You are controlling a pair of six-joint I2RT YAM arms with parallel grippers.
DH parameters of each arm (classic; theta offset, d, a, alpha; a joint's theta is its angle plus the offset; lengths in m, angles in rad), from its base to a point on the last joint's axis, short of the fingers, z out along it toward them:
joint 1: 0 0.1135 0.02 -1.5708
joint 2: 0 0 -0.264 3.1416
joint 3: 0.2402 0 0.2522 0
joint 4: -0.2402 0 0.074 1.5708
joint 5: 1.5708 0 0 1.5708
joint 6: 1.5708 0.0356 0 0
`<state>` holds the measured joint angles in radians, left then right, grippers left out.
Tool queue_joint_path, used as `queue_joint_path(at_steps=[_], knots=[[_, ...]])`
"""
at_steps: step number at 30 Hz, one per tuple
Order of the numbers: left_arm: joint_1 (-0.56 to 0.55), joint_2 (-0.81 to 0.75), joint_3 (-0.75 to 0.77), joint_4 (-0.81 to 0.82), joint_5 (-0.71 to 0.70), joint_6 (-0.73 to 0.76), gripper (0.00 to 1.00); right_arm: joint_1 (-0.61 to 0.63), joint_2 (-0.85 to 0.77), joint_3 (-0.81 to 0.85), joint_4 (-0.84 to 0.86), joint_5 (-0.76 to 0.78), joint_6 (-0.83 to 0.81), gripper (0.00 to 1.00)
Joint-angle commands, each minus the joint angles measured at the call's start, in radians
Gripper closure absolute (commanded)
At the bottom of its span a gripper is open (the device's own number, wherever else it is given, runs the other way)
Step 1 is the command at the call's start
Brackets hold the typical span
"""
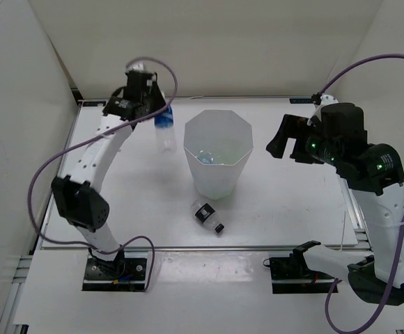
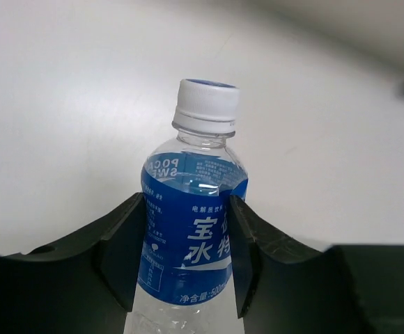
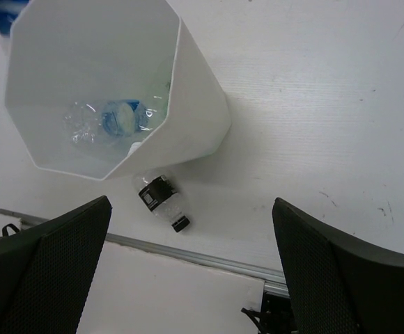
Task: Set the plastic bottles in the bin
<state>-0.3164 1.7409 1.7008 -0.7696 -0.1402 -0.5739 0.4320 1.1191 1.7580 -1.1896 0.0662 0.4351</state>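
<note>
My left gripper (image 2: pixel 187 209) is shut on a clear plastic bottle with a blue label (image 2: pixel 191 229) and a white cap, one finger on each side of the label. In the top view this bottle (image 1: pixel 164 131) and the left gripper (image 1: pixel 150 111) are just left of the bin (image 1: pixel 216 182), a tall white many-sided tub. Another blue-labelled bottle (image 3: pixel 115 120) lies at the bin's bottom. A short clear bottle with a black label (image 1: pixel 208 216) (image 3: pixel 160 200) lies on the table in front of the bin (image 3: pixel 195 111). My right gripper (image 1: pixel 280 142) (image 3: pixel 191 264) hangs open and empty to the right of the bin.
The white table (image 1: pixel 292 209) is walled at the back and on both sides. A metal rail (image 3: pixel 209 256) runs along its near edge. Purple cables (image 1: pixel 56 167) loop from both arms.
</note>
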Motion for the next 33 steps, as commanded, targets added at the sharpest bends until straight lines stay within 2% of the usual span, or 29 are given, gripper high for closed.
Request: queue_joint_path(at_steps=[1, 6, 10, 13, 15, 17, 20, 22, 24, 25, 27, 28, 30, 32, 33], knots=[[-0.067, -0.175, 0.238, -0.027, -0.189, -0.037, 0.55, -0.004, -0.013, -0.049, 0.048, -0.034, 0.017, 0.0], [-0.167, -0.228, 0.28, 0.107, -0.139, -0.001, 0.55, -0.004, -0.05, -0.129, 0.085, -0.055, 0.05, 0.0], [-0.318, -0.228, 0.235, 0.136, -0.144, 0.04, 0.53, -0.004, -0.074, -0.184, 0.116, -0.055, 0.071, 0.0], [-0.386, -0.228, 0.157, 0.148, -0.182, 0.031, 0.52, -0.004, -0.096, -0.225, 0.127, -0.055, 0.094, 0.0], [-0.434, -0.204, 0.134, 0.148, -0.182, 0.031, 0.44, -0.004, -0.119, -0.247, 0.136, -0.055, 0.105, 0.0], [-0.463, -0.195, 0.134, 0.148, -0.171, 0.058, 0.0, -0.004, -0.162, -0.288, 0.177, -0.077, 0.105, 0.0], [-0.495, -0.181, 0.25, 0.092, -0.211, 0.097, 0.0, -0.004, -0.234, -0.322, 0.217, -0.088, 0.076, 0.0], [-0.51, -0.196, 0.366, 0.067, -0.302, 0.126, 0.0, -0.004, -0.278, -0.371, 0.303, -0.188, 0.015, 0.0], [-0.51, -0.236, 0.401, 0.067, -0.353, 0.155, 0.0, 0.007, -0.358, -0.466, 0.408, -0.293, -0.082, 0.0], [-0.51, -0.285, 0.386, 0.067, -0.427, 0.155, 0.0, 0.007, -0.407, -0.512, 0.436, -0.381, -0.107, 0.0], [-0.51, -0.348, 0.299, 0.076, -0.485, 0.164, 0.0, 0.027, -0.438, -0.602, 0.45, -0.44, -0.148, 0.03], [-0.497, -0.407, 0.158, 0.076, -0.513, 0.164, 0.0, 0.027, -0.464, -0.714, 0.45, -0.463, -0.148, 0.04], [-0.487, -0.458, 0.024, 0.046, -0.542, 0.14, 0.0, 0.069, -0.498, -0.834, 0.495, -0.531, -0.157, 0.08], [-0.487, -0.544, -0.153, -0.005, -0.576, 0.08, 0.0, 0.106, -0.57, -0.981, 0.59, -0.511, -0.148, 0.09], [-0.487, -0.575, -0.206, -0.041, -0.585, -0.017, 0.0, 0.149, -0.597, -1.023, 0.629, -0.481, -0.148, 0.09]])
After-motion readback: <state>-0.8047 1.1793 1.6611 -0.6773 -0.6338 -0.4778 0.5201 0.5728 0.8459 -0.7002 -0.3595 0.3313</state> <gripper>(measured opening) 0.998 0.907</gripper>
